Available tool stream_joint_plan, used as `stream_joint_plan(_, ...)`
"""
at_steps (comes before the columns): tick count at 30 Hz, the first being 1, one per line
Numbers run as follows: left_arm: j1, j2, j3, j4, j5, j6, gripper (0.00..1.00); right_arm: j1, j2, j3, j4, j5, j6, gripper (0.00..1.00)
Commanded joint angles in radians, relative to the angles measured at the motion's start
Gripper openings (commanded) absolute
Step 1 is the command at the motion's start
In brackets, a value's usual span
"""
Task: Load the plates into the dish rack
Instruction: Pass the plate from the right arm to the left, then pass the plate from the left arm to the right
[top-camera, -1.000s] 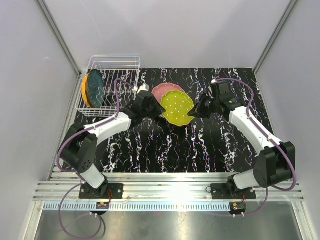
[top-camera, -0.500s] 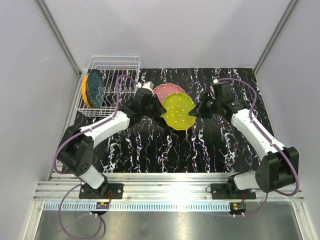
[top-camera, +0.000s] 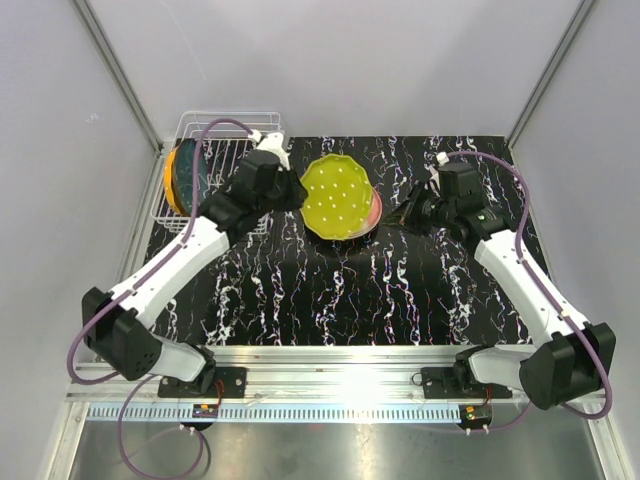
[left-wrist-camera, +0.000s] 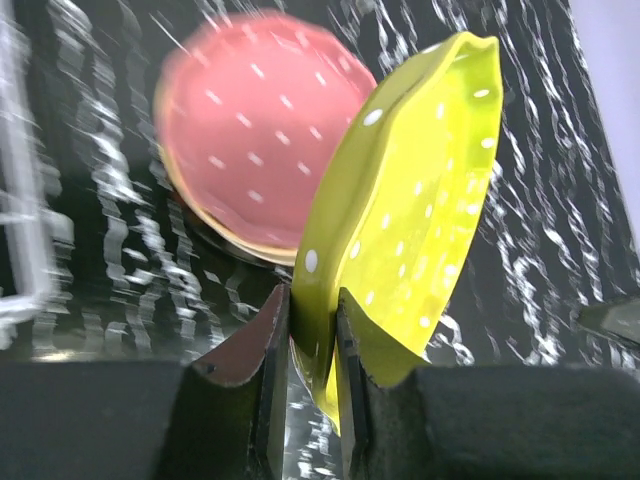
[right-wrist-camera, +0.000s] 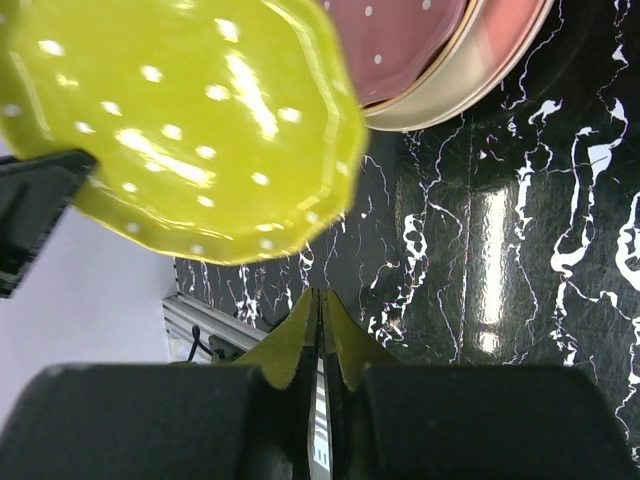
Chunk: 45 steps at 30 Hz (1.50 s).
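Observation:
My left gripper (top-camera: 297, 196) is shut on the rim of a yellow dotted plate (top-camera: 337, 197) and holds it tilted on edge above the table; the pinch shows in the left wrist view (left-wrist-camera: 305, 330) on the yellow plate (left-wrist-camera: 420, 200). A pink dotted plate (top-camera: 375, 210) lies flat below it, also seen from the left wrist (left-wrist-camera: 260, 130) and the right wrist (right-wrist-camera: 440, 50). The white wire dish rack (top-camera: 228, 115) stands at the back left with a teal plate (top-camera: 190, 170) and an orange plate (top-camera: 169, 182) upright in it. My right gripper (top-camera: 408, 216) is shut and empty, right of the plates.
The black marbled table (top-camera: 400, 290) ends at an aluminium rail along the near edge. Grey walls close in the left, back and right sides. The yellow plate (right-wrist-camera: 180, 130) hangs in front of my right gripper (right-wrist-camera: 320, 310), clear of it.
My left arm has lifted the yellow plate off the pink one and swung it back and left toward the rack. My right gripper has drawn away from the plate's edge to the right.

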<state>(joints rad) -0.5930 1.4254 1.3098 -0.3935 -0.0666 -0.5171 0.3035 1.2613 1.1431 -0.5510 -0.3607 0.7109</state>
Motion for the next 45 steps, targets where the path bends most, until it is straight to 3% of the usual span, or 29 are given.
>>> stream_joint_plan(1, 0.047, -0.126, 0.111, 0.055, -0.114, 0.106, 0.00, -0.007, -0.048, -0.005, 0.005, -0.007, -0.033, 0.09)
stream_joint_plan(7, 0.258, -0.190, 0.121, -0.018, -0.107, 0.127, 0.00, -0.007, -0.059, -0.043, 0.032, -0.032, -0.030, 0.10)
stream_joint_plan(12, 0.350, -0.227, 0.121, -0.009, -0.243, 0.215, 0.00, -0.007, -0.045, -0.066, 0.066, -0.063, -0.031, 0.10)
stream_joint_plan(20, 0.372, -0.212, 0.138, 0.094, -0.478, 0.425, 0.00, -0.007, -0.054, -0.094, 0.066, -0.063, -0.073, 0.10)
stream_joint_plan(34, 0.398, -0.053, 0.194, 0.254, -0.642, 0.689, 0.00, -0.030, -0.005, -0.132, 0.102, -0.063, -0.145, 0.09)
stream_joint_plan(45, 0.341, 0.058, 0.172, 0.450, -0.829, 0.940, 0.00, -0.061, 0.121, -0.132, 0.189, -0.150, -0.165, 0.07)
